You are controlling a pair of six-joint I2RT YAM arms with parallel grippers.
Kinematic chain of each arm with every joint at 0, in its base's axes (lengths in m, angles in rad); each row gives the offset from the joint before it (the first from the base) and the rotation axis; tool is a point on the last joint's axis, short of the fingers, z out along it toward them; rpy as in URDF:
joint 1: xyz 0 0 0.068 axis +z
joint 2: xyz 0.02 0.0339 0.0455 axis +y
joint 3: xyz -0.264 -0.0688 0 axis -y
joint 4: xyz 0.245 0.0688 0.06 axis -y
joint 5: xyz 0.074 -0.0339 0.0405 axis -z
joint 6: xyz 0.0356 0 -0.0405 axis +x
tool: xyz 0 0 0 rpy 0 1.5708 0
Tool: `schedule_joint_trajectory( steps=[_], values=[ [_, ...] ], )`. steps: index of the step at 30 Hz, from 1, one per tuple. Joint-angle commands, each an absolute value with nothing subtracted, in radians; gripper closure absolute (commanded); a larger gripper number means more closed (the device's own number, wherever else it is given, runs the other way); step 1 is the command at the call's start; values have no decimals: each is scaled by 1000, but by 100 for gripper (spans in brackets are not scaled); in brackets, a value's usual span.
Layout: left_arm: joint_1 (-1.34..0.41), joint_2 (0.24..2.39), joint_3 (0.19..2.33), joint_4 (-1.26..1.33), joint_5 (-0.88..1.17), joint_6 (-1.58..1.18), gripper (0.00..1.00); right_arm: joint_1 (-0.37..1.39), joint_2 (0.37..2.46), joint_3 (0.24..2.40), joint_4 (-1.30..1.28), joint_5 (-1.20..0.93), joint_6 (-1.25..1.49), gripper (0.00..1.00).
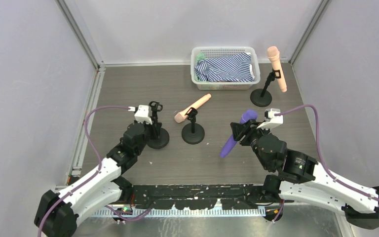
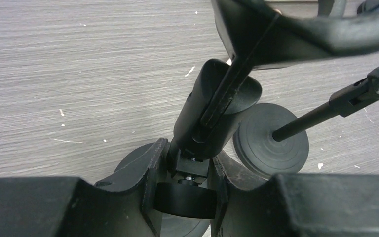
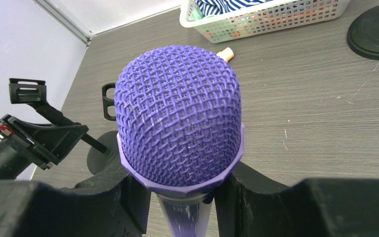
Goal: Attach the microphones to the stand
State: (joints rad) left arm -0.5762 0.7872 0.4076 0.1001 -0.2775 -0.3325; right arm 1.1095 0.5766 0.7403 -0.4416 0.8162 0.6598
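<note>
One pink mic was already up, in the clip of the far right stand [image 1: 262,95]; the other [image 1: 193,108] lay on the table behind the middle stand [image 1: 193,132]. That left the purple mic [image 1: 228,144] and the lying pink one, so I judged I was not yet on the last attachment.

My left gripper [image 2: 190,174] was closed on the left stand [image 1: 158,139], its jaws pinching the joint just under the empty clip [image 2: 216,106], bracing it. The left arm reached forward from its base, wrist dipped low over the stand.

My right gripper [image 3: 182,200] clamped the purple mic just below its mesh head [image 3: 178,116], handle hanging down toward the near side. That arm was bent in from the right, holding the mic above the table between the middle and far right stands, well apart from the left stand.

Next I would need to carry the mic left past the middle stand, line its handle up with the open clip and press it in while the left gripper steadied the stand.
</note>
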Motion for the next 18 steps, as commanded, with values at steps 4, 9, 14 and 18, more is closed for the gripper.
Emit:
schedule_joint_trajectory(
  steps=[4,9,14,18],
  values=[
    [-653,864,423,386,-329,-347,99,1108,593,732,-385,810,660,99],
    [-667,885,380,445,-283,-373,99,1109,588,721,-342,771,622,99],
    [-669,868,327,470,-183,-395,99,1108,589,703,-259,708,559,99],
    [-669,848,299,450,-107,-397,92,1108,600,688,-158,626,484,99]
  ],
)
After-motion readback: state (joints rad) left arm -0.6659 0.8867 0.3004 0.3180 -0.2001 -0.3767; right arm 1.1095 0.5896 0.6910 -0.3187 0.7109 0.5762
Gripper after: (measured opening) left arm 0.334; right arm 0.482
